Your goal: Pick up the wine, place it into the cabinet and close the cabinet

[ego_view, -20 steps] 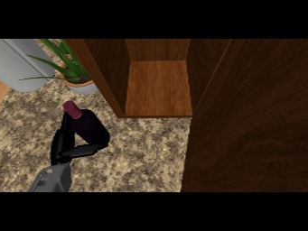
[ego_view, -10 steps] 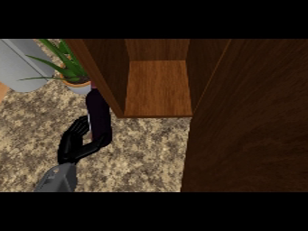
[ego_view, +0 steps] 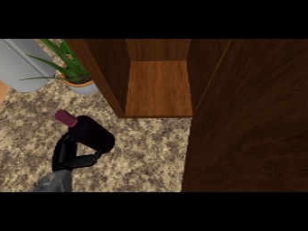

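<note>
One robot hand (ego_view: 75,153), your left, is curling its fingers round the wine bottle (ego_view: 88,131) over the speckled tabletop (ego_view: 149,149), left of the open cabinet (ego_view: 157,88). Its long axis is tilting, capped neck pointing up-left toward the potted plant (ego_view: 73,74). You're seeing the bottle's base clear of the fingers.

I can read no text, label, brand, number or sign anywhere from the head view. The wine bottle (ego_view: 89,133) held in front of the open cabinet (ego_view: 157,88) shows me only dark glass and a red cap, with no legible label, and the cabinet's wood surfaces carry no markings I can make out.
</note>
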